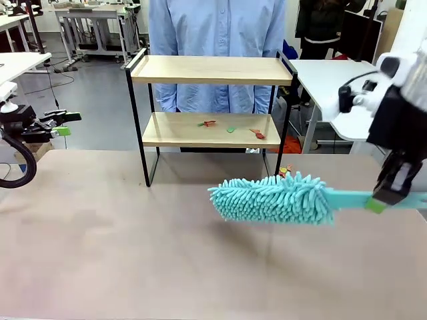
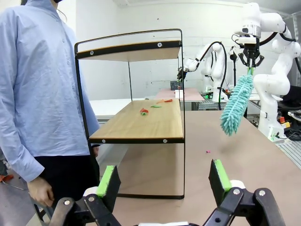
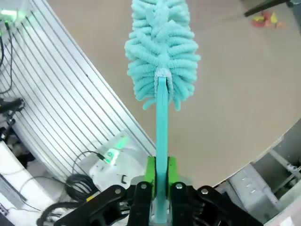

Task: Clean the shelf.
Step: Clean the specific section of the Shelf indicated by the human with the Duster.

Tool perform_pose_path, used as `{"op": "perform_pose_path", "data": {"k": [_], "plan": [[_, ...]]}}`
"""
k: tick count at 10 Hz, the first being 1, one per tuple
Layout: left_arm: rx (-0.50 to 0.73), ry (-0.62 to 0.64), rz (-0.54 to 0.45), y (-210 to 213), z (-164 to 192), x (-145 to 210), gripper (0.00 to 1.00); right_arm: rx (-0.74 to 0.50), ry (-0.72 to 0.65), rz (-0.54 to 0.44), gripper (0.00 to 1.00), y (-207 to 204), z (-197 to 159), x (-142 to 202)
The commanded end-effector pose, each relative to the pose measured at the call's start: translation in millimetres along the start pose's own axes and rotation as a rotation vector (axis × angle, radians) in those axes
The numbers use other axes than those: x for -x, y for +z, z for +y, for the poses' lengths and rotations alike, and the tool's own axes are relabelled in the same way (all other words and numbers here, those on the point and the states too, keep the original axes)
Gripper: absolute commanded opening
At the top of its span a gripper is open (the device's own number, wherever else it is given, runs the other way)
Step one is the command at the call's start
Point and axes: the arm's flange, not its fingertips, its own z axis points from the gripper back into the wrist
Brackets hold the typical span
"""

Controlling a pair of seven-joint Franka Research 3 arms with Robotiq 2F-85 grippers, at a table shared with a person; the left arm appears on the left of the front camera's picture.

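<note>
While tight on duster [image 3: 162, 56], right pincer [image 3: 161, 170] aloft.

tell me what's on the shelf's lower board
A few small red and green scraps lie on the lower board. Nothing covers it; the scraps are too small to identify.

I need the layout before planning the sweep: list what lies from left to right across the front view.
left claw, open → shelf → duster, its fluffy head in front of the shelf's right legs → right claw, shut on the duster's handle
</note>
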Motion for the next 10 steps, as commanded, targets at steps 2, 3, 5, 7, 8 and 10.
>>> {"op": "perform_pose_path", "data": {"k": [2, 3, 5, 7, 8, 10], "plan": [[0.002, -0.002, -0.001, -1, -3, -4, 1.0, -0.003, 0.12, 0.036, 0.13, 3, -21, -5], [0.002, -0.002, -0.001, -1, -3, -4, 1.0, 0.009, 0.029, -0.007, 0.13, 6, -5, 0], [0.002, -0.002, -0.001, -1, -3, -4, 1.0, 0.009, 0.029, -0.007, 0.13, 6, -5, 0], [0.002, -0.002, -0.001, -1, -3, -4, 1.0, 0.009, 0.029, -0.007, 0.13, 6, -5, 0], [0.002, -0.002, -0.001, -1, -3, -4, 1.0, 0.009, 0.029, -0.007, 0.13, 6, -5, 0], [0.002, -0.002, -0.001, -1, -3, -4, 1.0, 0.009, 0.029, -0.007, 0.13, 6, -5, 0]]}}
